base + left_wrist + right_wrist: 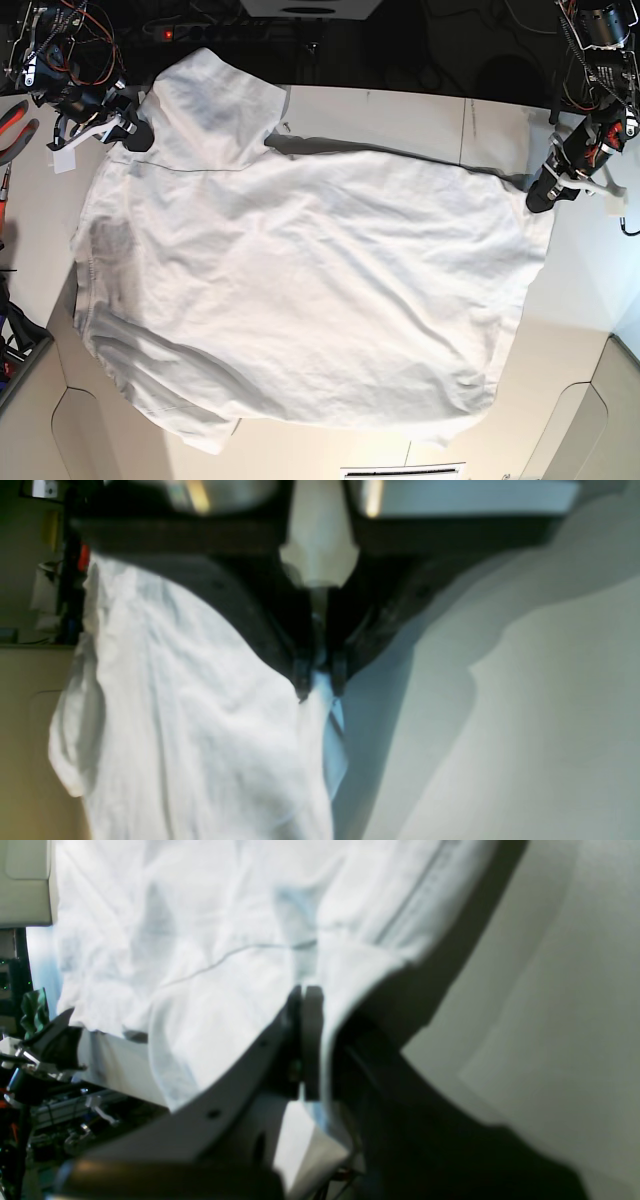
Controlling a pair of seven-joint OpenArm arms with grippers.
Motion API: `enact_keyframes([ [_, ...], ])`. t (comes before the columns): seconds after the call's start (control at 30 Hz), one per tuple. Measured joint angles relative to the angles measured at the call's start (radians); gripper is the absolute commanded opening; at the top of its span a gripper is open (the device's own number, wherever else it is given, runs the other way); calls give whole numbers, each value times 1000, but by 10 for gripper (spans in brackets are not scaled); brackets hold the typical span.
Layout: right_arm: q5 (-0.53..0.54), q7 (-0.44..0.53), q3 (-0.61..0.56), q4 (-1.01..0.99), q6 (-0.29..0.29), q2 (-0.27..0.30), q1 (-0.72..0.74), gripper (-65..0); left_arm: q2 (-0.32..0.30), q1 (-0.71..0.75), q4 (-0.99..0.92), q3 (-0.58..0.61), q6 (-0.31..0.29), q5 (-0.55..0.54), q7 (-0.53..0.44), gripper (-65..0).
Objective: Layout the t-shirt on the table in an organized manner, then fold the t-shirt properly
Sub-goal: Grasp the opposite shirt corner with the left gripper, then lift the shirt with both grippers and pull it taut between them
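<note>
Dark left claw (320, 682) pinches shut on the thin, wrinkled white cloth t-shirt (200, 720), which spreads away below it over the matte white table (550, 705); right claw (304, 1005) likewise clamps its shoulder edge.

Beyond the far edge of the work surface the room falls into darkness, where a black power strip (235, 27) with a small red light lies among loose cables (80, 40). At the left edge, red-handled pliers (12, 120) rest on a pale side surface. Bright light from above throws soft grey shadows, and beige panels (575, 430) with rounded corners show at the near right.
</note>
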Motion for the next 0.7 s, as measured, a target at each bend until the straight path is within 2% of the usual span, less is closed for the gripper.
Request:
enact_keyframes([
  [0.17, -7, -13, 0, 70, -1, 0, 0, -650, 3, -2, 35, -60, -92, -69, 36, -650],
  [0.33, -4, -42, 0, 164, 0, 1, 2, -650, 2, -1, 51, -142, -102, -131, 108, -650],
  [0.7, -3, -91, 0, 292, 0, 0, 2, -650, 3, 31, 52, -145, -116, -185, 146, -650],
])
